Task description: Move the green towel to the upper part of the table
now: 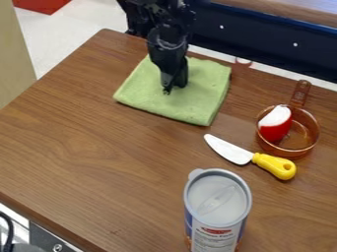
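The black gripper (172,87) hangs from the top of the camera view, pointing down over the middle of the green towel (197,101). The towel lies spread flat on the upper part of the brown wooden table (99,142), near its back edge. The gripper's tips are at or just above the cloth; whether they touch it I cannot tell. Part of the towel behind the gripper is hidden by the arm.
To the right stands a clear amber pan (307,142) holding a red and white piece (275,124). A toy knife (227,149) with a yellow handle lies in front of it. Near the front stands a tall lidded can (217,202).
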`<control>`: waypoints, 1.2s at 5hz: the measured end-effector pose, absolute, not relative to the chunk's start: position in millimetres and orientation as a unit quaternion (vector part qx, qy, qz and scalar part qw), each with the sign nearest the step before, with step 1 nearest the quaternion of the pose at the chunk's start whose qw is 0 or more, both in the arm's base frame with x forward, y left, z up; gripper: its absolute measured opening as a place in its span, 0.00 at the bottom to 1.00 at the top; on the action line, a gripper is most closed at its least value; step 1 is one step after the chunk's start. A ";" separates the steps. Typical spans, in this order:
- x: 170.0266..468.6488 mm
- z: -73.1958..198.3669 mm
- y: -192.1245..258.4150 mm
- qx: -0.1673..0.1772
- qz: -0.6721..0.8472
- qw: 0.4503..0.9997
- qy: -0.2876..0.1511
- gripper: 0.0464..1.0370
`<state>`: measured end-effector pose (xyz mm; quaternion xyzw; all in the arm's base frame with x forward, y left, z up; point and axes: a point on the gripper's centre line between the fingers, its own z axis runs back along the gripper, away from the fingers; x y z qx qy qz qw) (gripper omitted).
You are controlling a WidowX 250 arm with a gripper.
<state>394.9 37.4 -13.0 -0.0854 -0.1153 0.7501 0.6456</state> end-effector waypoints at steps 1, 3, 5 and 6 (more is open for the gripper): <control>394.8 -11.8 19.4 -0.083 0.750 0.646 -0.115 0.01; 388.9 -10.1 5.5 -0.085 0.749 0.645 -0.123 0.01; 398.0 -0.8 10.0 -0.066 0.751 0.643 -0.137 0.01; 401.9 11.8 6.5 -0.069 0.746 0.650 -0.127 0.03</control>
